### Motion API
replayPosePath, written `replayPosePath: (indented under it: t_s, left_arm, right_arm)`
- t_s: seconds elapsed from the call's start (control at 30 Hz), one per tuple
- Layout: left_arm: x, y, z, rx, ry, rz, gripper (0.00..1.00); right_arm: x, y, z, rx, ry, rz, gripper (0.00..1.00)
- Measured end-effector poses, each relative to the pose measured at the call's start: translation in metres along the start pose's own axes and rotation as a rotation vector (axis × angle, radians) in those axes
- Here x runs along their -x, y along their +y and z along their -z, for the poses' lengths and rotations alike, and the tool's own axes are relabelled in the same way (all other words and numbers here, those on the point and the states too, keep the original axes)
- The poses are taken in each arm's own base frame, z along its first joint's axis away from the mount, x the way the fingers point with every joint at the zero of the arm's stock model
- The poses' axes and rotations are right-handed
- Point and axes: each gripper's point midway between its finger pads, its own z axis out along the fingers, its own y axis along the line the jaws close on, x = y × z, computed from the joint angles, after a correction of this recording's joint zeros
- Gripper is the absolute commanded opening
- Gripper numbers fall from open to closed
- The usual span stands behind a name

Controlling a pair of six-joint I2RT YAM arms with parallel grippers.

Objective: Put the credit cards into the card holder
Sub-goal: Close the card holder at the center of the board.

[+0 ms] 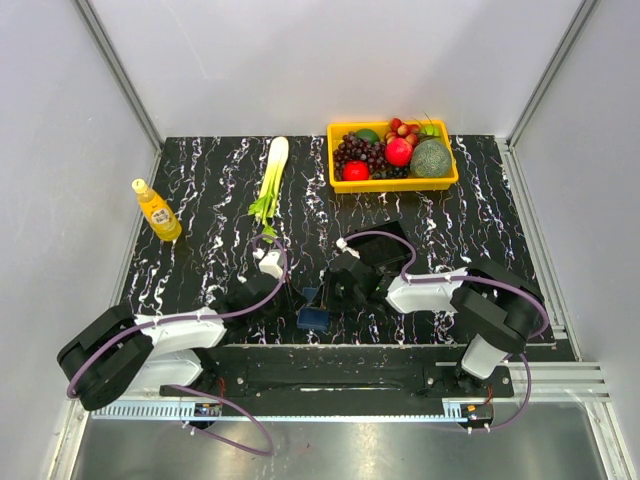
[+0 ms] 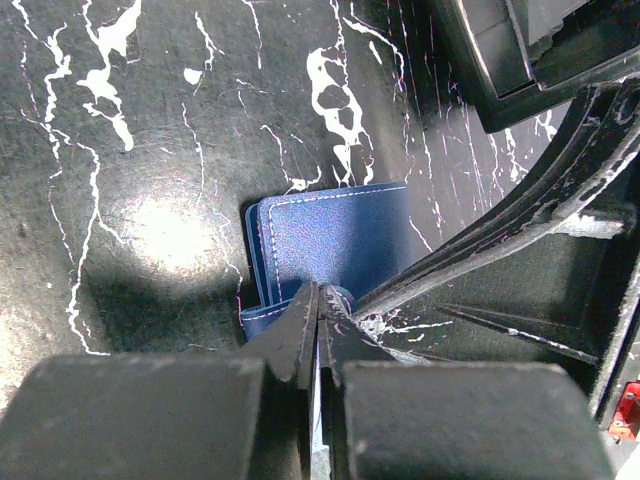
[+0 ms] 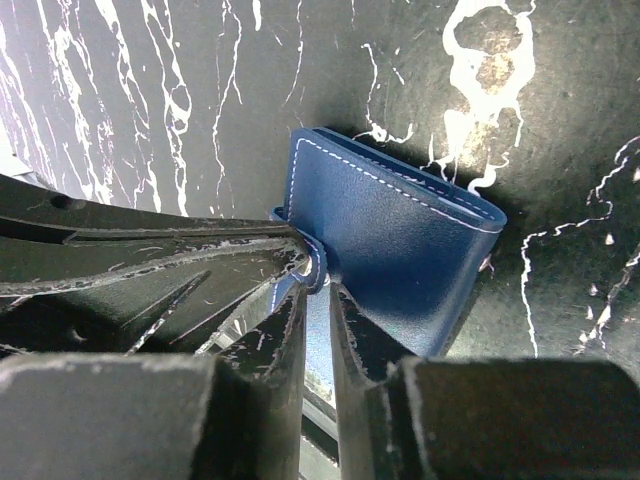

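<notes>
Black white-veined desk (image 1: pixel 200 200), both arms reaching in to one spot near its front edge, centre. Card holder (image 1: pixel 313 319) lies there on the desk: small, dark navy, pale stitching along the border, wedged between the two end effectors. Left wrist view: left end effector (image 2: pixel 318 305) has its fingers pressed together, tips meeting on the near edge of the card holder, where a small curl of blue material is nipped; a thin pale sliver runs down the seam between the fingers, and I cannot tell whether it is a card or a flap. One finger of the right end effector crosses this view from the right and ends at the same edge. Right wrist view: right end effector (image 3: pixel 318 292) has its fingers drawn close with a narrow gap, a pale blue strip caught in it, tips against the lower left corner of the card holder, which sits tilted with its stitched face up. No loose card seen in any view. At the back of the desk: yellow basket (image 1: pixel 392 184) holding fruit at right, green stalk vegetable (image 1: pixel 271 175) at centre, yellow bottle (image 1: pixel 157 210) at left, all well apart from the card holder.
</notes>
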Motion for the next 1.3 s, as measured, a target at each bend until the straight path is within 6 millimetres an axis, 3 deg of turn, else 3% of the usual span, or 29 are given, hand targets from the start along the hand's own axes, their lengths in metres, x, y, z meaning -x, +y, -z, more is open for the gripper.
replayPosePath:
  t_s: [0.2,0.3,0.37,0.57,0.9,1.1,1.3]
  left_arm:
    - [0.0,0.0,0.0,0.001,0.0,0.0,0.0]
    - [0.0,0.0,0.0,0.001,0.0,0.0,0.0]
    - [0.0,0.0,0.0,0.002,0.001,0.0,0.0]
    - [0.0,0.001,0.0,0.004,0.001,0.0,0.01]
    - [-0.001,0.005,0.012,0.03,0.012,-0.008,0.15]
    - [0.0,0.008,0.018,0.054,0.016,-0.017,0.16]
    - [-0.005,0.015,0.021,0.079,0.032,-0.021,0.16]
  right_arm:
    - [0.003,0.005,-0.001,0.025,-0.012,0.0,0.2]
    - [0.003,0.005,-0.001,0.025,-0.013,-0.001,0.05]
    - [0.003,0.003,-0.002,0.02,-0.012,-0.004,0.0]
    - [0.003,0.002,-0.002,0.016,-0.01,-0.006,0.0]
    - [0.004,0.005,0.002,0.027,-0.01,0.028,0.0]
    - [0.009,0.009,0.01,0.033,-0.034,0.036,0.0]
    - [0.004,-0.001,0.01,-0.009,-0.014,0.029,0.0]
